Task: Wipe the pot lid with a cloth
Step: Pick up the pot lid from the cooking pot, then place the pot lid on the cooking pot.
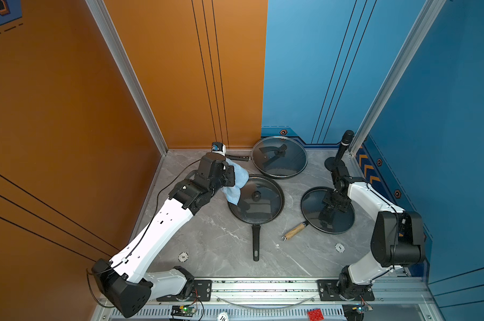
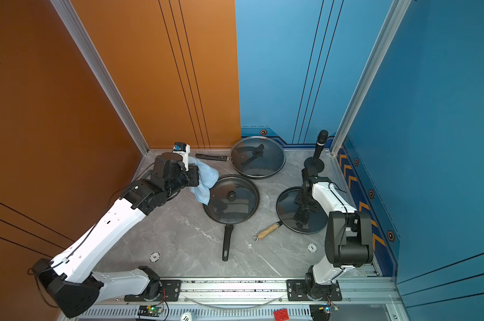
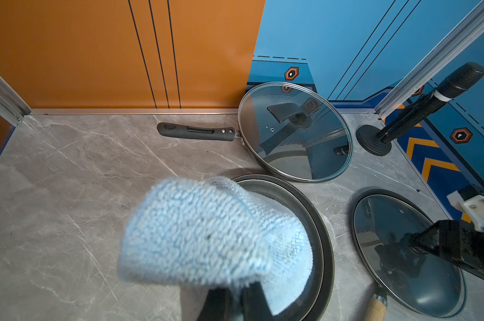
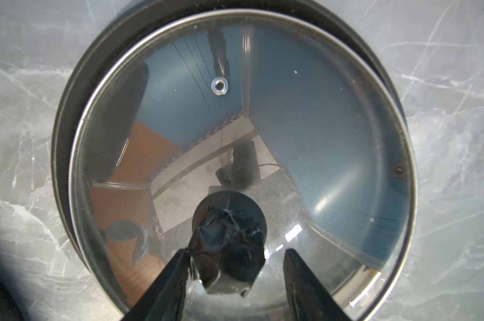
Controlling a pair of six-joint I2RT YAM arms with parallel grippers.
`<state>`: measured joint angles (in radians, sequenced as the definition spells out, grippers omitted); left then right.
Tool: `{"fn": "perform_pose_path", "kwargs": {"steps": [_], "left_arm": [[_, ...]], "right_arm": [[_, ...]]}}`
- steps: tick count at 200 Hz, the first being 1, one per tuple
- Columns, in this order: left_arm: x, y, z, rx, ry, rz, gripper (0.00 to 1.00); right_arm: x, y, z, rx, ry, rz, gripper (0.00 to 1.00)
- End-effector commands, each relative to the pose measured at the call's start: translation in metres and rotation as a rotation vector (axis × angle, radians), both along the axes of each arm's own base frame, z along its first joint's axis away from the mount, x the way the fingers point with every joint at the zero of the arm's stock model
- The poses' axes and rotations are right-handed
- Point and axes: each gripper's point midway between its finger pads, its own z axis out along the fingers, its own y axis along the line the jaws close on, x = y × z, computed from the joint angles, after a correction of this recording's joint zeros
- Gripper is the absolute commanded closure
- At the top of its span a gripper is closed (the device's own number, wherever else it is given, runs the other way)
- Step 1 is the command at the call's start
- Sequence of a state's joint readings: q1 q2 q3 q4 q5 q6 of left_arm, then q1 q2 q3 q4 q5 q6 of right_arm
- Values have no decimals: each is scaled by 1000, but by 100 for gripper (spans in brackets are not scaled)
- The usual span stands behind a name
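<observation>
On the near right, your right gripper (image 4: 236, 253) straddles the knob (image 4: 229, 236) of the glass lid (image 1: 310, 203) on the wooden-handled pan (image 1: 295, 230). Its jaws are apart, one finger against the knob and the other clear, so nothing is clamped yet. Farther back on the left, your left gripper (image 3: 239, 301) is closed tight on the cloth (image 1: 236, 180), which hangs bunched at the far-left rim of the middle pan's lid (image 1: 263, 208); whether it touches, I cannot tell. The far lidded pan (image 1: 279, 157) stands alone. I'd judge you're early: cloth in hand, lid grip pending, all the wiping left.
</observation>
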<state>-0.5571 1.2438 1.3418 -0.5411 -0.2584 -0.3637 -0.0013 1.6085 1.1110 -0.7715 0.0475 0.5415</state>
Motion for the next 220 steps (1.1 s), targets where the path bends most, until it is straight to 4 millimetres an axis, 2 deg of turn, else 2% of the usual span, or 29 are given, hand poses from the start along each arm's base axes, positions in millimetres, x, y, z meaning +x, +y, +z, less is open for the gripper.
{"fn": "perform_pose_path", "kwargs": {"steps": [1, 58, 73, 92, 120, 168, 186, 220], "left_arm": [[-2, 6, 7, -5, -27, 12, 100], [-3, 7, 8, -11, -29, 18, 100], [-3, 7, 7, -10, -28, 18, 100], [-3, 8, 8, -13, -30, 22, 100], [-4, 8, 6, -15, -26, 26, 100], [-3, 8, 8, -20, -27, 28, 100], [-3, 6, 7, -20, -26, 27, 100], [-4, 6, 9, -19, -30, 26, 100]], "right_arm": [[-1, 0, -2, 1, 40, 29, 46], [-2, -2, -14, -18, 83, 42, 49], [-1, -1, -17, -14, 89, 48, 55], [1, 1, -18, -5, 87, 51, 68], [8, -1, -6, -17, 34, 46, 82], [20, -7, 32, -64, -143, 30, 87], [21, -7, 32, -50, -161, 24, 88], [24, -3, 21, -26, -146, 36, 88]]}}
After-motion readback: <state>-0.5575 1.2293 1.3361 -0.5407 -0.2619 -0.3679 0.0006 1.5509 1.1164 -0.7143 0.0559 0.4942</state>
